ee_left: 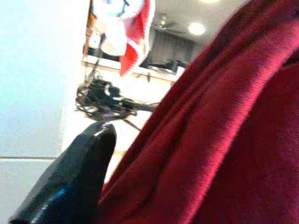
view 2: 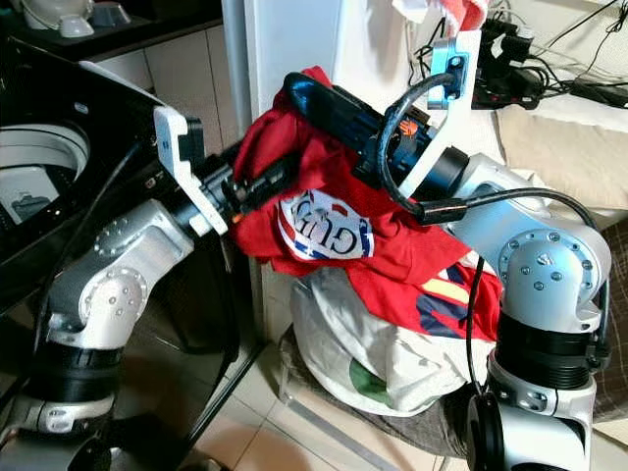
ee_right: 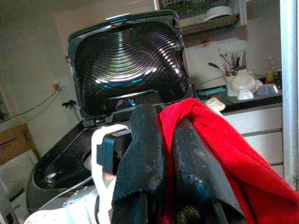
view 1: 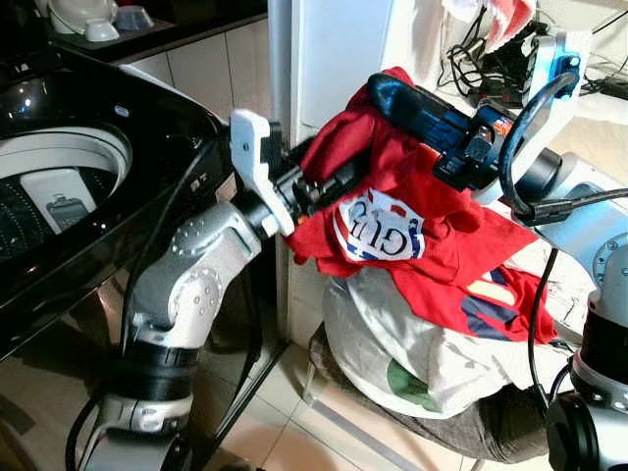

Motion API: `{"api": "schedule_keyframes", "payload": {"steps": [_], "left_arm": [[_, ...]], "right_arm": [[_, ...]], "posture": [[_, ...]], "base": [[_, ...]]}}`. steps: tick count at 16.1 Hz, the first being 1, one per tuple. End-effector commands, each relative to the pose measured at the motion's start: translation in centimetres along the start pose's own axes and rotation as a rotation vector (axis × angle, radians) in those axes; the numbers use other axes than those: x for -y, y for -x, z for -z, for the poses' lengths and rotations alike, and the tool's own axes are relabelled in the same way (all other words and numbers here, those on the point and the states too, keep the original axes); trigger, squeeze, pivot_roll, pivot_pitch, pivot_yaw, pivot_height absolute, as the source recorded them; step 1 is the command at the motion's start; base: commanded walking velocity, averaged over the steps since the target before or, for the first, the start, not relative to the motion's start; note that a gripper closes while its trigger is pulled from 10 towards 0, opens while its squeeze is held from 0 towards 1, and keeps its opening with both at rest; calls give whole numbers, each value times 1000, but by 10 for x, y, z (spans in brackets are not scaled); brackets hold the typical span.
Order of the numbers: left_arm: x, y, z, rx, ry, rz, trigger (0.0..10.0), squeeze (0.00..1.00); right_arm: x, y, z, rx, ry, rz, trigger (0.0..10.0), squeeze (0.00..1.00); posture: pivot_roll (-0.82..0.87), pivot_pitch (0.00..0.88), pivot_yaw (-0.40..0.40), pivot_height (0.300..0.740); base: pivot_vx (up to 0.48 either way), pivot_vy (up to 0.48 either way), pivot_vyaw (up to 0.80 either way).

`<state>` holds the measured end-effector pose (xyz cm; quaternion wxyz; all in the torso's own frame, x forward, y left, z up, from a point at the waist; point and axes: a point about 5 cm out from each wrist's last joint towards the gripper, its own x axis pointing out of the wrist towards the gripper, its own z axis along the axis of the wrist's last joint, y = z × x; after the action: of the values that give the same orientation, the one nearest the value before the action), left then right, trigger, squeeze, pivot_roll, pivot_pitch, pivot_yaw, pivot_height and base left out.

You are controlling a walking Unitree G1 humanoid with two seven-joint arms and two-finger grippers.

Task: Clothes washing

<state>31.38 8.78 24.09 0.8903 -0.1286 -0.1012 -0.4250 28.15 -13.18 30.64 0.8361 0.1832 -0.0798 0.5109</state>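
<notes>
A red garment (view 1: pixel 397 167) with a white and blue logo patch (view 1: pixel 378 231) hangs in the air between my two grippers, to the right of the black top-loading washing machine (view 1: pixel 147 108). My left gripper (view 1: pixel 329 182) is open at the cloth's left side; its black finger (ee_left: pixel 79 177) lies against red fabric. My right gripper (view 1: pixel 385 96) is higher, shut on the garment's top edge, and the cloth drapes over its fingers (ee_right: pixel 145 154). The machine's lid (ee_right: pixel 126 60) stands open, with the drum (view 1: pixel 49 196) exposed at the left.
Under the garment, a pile of white laundry (view 1: pixel 412 343) sits on a brown cushion (view 1: pixel 471 422). A metal pole (view 1: pixel 280 59) and a white wall stand behind. Cables (view 1: pixel 481 49) lie at the back right. Bowls (view 1: pixel 88 20) rest on a counter behind the machine.
</notes>
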Motion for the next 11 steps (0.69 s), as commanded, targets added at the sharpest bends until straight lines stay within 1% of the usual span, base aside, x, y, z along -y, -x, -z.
{"api": "schedule_keyframes", "payload": {"steps": [1,2,5,8,10,11], "left_arm": [[-4,0,-2,-1,-20,-34,0,0],[-5,0,-2,-5,-25,-38,0,0],[-1,3,0,-15,-39,-4,0,0],[1,3,-1,4,-58,32,0,0],[1,3,-4,33,-43,38,0,0],[0,3,-4,32,-48,38,0,0]], "right_arm": [[-4,1,-4,17,18,-11,0,0],[-4,1,-4,17,17,-12,0,0],[-3,0,-3,16,13,-6,0,0],[-1,1,-2,16,11,1,0,0],[-1,2,-2,17,11,5,0,0],[-1,2,-2,18,11,5,0,0]], "posture": [[-59,0,-9,740],[-59,0,-9,740],[-55,0,-9,740],[-55,0,-9,740],[-55,0,-7,740],[-55,0,-7,740]], "base": [[0,0,0],[0,0,0],[0,0,0],[0,0,0],[0,0,0],[0,0,0]]}}
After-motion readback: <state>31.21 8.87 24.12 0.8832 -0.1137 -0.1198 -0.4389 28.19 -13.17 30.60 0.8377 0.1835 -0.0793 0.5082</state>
